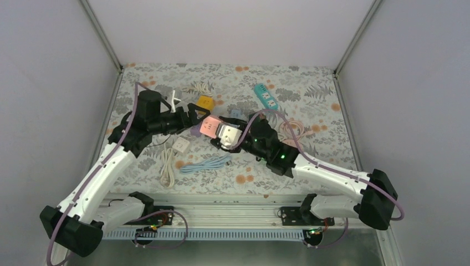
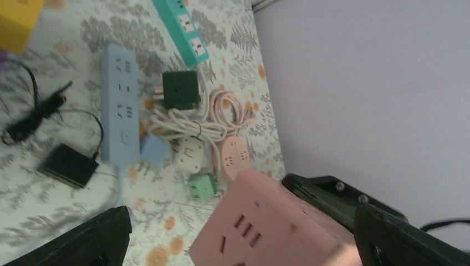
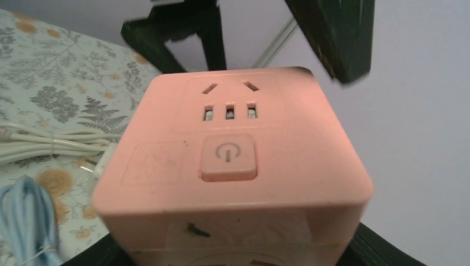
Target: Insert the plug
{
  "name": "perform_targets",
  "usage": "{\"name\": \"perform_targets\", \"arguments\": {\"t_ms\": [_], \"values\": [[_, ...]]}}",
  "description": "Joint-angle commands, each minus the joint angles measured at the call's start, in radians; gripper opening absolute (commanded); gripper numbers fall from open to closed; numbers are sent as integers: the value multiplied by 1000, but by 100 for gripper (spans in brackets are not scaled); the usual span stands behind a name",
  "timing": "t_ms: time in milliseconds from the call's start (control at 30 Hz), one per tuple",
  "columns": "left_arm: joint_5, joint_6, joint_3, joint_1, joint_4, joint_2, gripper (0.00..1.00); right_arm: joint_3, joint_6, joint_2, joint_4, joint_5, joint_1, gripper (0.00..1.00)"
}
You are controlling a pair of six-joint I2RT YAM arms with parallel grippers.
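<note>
A pink cube socket [image 1: 209,126] hangs above the table's middle, between the two grippers. In the right wrist view [image 3: 233,160] it fills the frame, with its power button and slots facing up. My right gripper [image 1: 226,136] [image 3: 238,259] is shut on the cube. My left gripper [image 1: 195,121] [image 2: 244,221] straddles the cube [image 2: 277,227] from the other side. Its jaws are wide, and floor shows between one finger [image 2: 94,238] and the cube.
A teal power strip [image 1: 266,97] [image 2: 183,27] and a yellow cube [image 1: 205,102] lie behind. A white charger [image 1: 180,146] and a light blue cable [image 1: 205,164] lie in front. A pale blue strip [image 2: 119,105], a dark green cube [image 2: 180,88] and a green adapter [image 2: 202,187] lie below.
</note>
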Motion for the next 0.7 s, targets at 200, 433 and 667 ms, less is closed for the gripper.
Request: {"name": "perform_targets", "arguments": {"t_ms": [200, 433, 667], "values": [[1, 435, 117, -59, -140, -5, 97, 227, 273, 97, -326, -153, -73, 17], [-2, 440, 103, -95, -127, 41, 93, 267, 337, 104, -335, -189, -87, 18], [-13, 414, 95, -116, -104, 72, 92, 259, 364, 95, -315, -242, -97, 18]]}}
